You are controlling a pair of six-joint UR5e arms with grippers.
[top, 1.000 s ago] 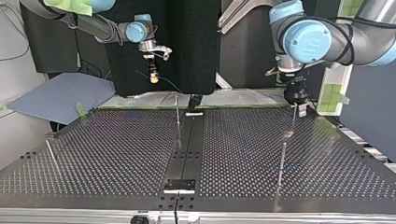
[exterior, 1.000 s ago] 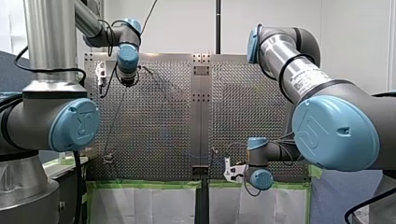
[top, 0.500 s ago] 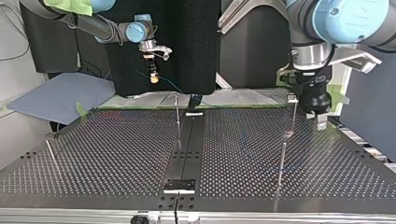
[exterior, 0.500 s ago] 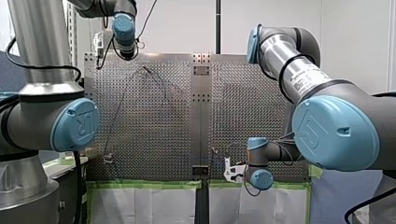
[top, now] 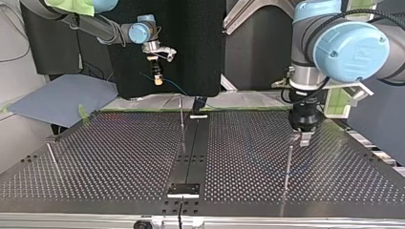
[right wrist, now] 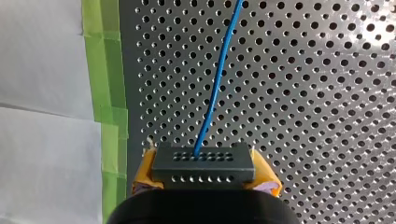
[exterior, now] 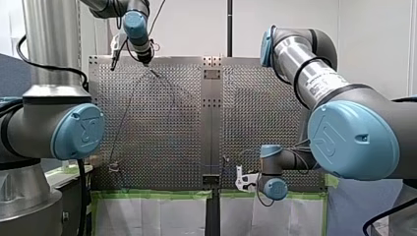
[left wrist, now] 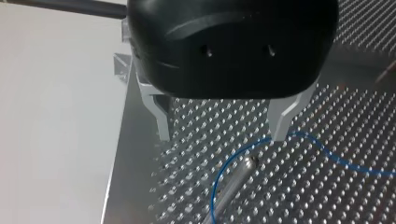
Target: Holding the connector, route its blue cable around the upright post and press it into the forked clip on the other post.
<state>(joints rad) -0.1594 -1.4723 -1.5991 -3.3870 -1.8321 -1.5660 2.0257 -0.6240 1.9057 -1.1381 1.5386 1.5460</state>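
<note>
**Front view.** My left gripper (exterior: pixel 146 60) hangs over the far edge of the perforated table (exterior: pixel 255 108), at the view's left. Its fingers are too small to read here. My right arm reaches in low, near the table's near edge.

**Top view.** My right gripper (top: pixel 156 80) hangs above the table's far edge, at the view's left. The blue cable (top: pixel 175 88) trails from it toward the middle. My left gripper points down just behind the top of an upright post (top: pixel 288 164), at the view's right.

**Left wrist view.** My left gripper's metal fingers (left wrist: pixel 162 122) stand spread and grasp nothing. The cable curves around the post's tip ahead of them and passes just beside one fingertip.

**Right wrist view.** My right gripper's yellow pads (right wrist: pixel 145 173) are clenched on the black connector (right wrist: pixel 203 162). The cable runs from the connector's face out over the table, with green tape (right wrist: pixel 106 93) along the table's edge.
</note>
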